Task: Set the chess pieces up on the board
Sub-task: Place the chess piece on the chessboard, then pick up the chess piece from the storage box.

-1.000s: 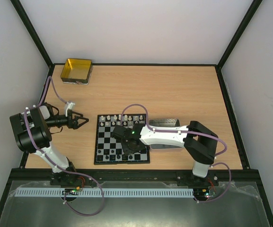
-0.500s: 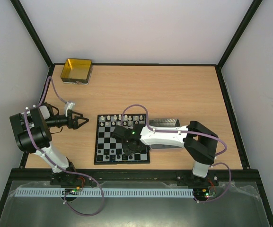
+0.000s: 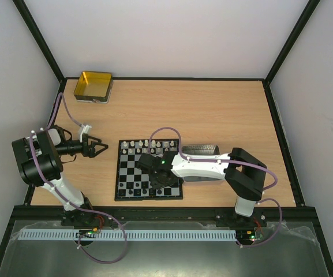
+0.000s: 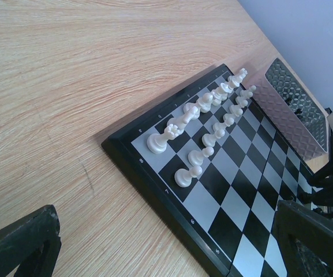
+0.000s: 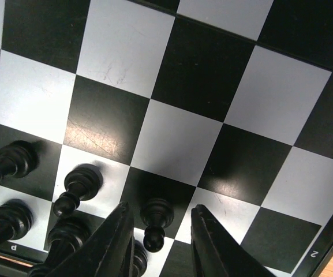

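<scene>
in the top view, the board (image 3: 129,167) was seen lying flat on the wooden table (image 3: 224,109), near its front edge and between the 2 arms. white pieces (image 3: 138,143) were lined along its 2 far rows, and black pieces (image 3: 133,188) were gathered at its near edge. the left gripper (image 3: 101,148) was held just left of the board, off its edge, spread wide with nothing inside. the right gripper (image 3: 156,183) was positioned low over the near right part of the board; its gap could not be judged from there. a silver tray (image 3: 204,150) was partly covered by the right arm, just right of the board, and a gold tin (image 3: 93,85) was set at the far left corner, well apart.

in the left wrist view, the 2 rows of white pieces were shown upright, with the tray just beyond the board. the left fingers (image 4: 22,245) were seen at the bottom corners, far apart.

in the right wrist view, the right fingers (image 5: 111,242) were set a narrow gap apart around 1 upright black pawn (image 5: 156,222). a sliver of board was visible on each side of it, so no contact was shown. more black pieces were stood to its left.
</scene>
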Robot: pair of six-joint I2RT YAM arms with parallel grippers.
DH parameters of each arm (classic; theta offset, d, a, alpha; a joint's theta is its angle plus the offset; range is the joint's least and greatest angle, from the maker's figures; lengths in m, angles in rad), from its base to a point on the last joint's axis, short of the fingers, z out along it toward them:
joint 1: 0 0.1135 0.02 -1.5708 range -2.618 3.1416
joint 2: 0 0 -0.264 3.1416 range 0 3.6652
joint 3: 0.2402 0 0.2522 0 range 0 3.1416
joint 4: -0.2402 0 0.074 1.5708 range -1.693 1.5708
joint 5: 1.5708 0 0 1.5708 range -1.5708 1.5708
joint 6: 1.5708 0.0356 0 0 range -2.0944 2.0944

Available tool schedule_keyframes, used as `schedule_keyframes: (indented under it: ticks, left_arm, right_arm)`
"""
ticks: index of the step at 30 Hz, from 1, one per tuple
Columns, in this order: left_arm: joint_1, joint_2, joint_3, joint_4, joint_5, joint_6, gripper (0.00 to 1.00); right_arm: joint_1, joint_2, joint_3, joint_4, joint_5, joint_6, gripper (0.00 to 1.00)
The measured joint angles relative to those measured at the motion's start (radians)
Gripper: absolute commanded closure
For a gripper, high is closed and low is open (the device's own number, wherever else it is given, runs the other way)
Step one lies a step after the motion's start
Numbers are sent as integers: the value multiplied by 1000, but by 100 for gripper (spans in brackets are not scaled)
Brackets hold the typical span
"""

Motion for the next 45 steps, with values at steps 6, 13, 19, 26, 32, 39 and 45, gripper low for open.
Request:
schedule_keyframes:
  ticks: [6,13,19,26,32,39,45]
  left_arm:
    - [0,4,0,-6,0,5,0]
    - [0,11,2,-14,3,16,0]
    - [0,13,10,-21,3,19,0]
    - [0,19,13,-29,3,20,0]
    - [0,21,13,-31,3,21,0]
    - [0,22,14,-31,3,21,0]
    - [0,23,14,-31,3,21,0]
  right_arm:
    - [0,-21,0,0,18,5,71]
    - [0,-29,1,-3,53,5,76]
    - [-15,-81,18,-39,150,24,74]
    - [-196,-326,-151,-25,183,68,65]
    - [-356,-404,-332,-31,170,64,65]
    - [-453,-405,-348,-22,151,15,65]
    - [-502,-393,-359,7,133,-22,68]
